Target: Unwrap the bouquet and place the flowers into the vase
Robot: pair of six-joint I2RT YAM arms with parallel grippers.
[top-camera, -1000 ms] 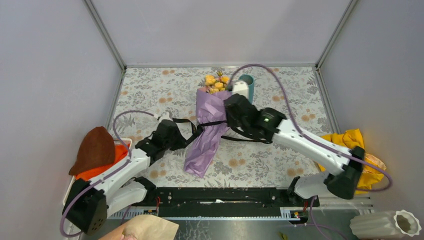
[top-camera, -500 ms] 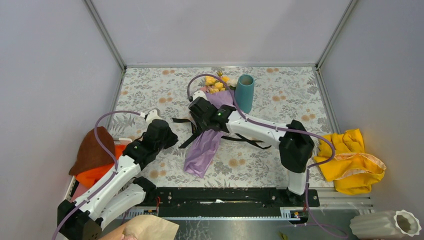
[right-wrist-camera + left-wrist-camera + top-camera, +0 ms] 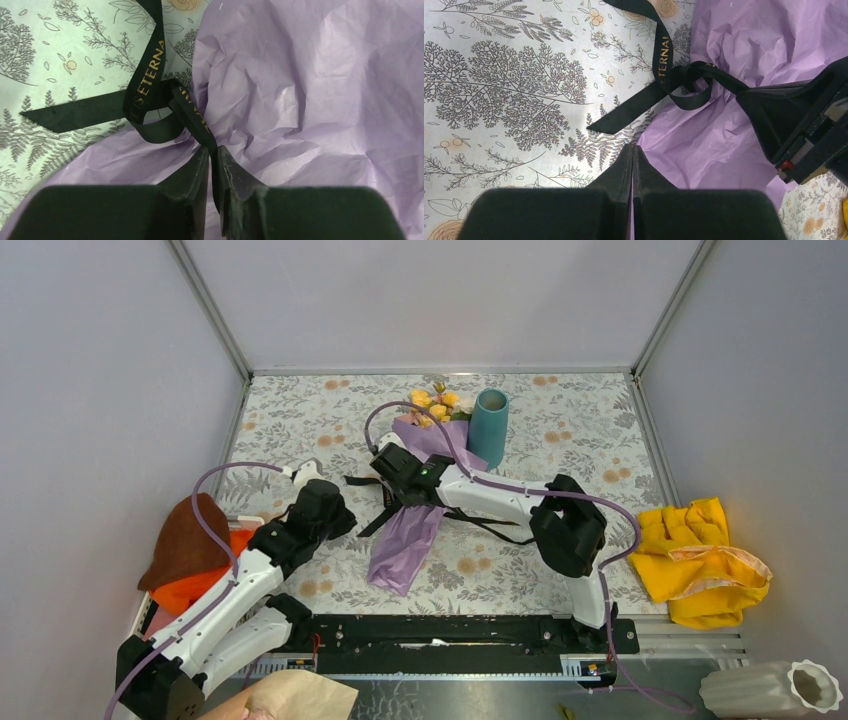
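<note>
Right gripper (image 3: 214,154), seemingly on ribbon (image 3: 145,95), bouquet (image 3: 300,100) edge

One bouquet (image 3: 400,540), one ribbon (image 3: 145,95), one teal vase (image 3: 489,427), one white vase (image 3: 765,690), one yellow cloth (image 3: 705,565).

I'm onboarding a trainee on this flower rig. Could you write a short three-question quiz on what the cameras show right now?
1. True or false: the vase stands upright, and the flowers are not yet in it.
2. What does the right claw pinch? A: lilac paper. B: the black ribbon. C: a green stem.
3. Fill in: the left claw is ____ and holds nothing.

Key: 1 true; 2 B; 3 shut.
</note>
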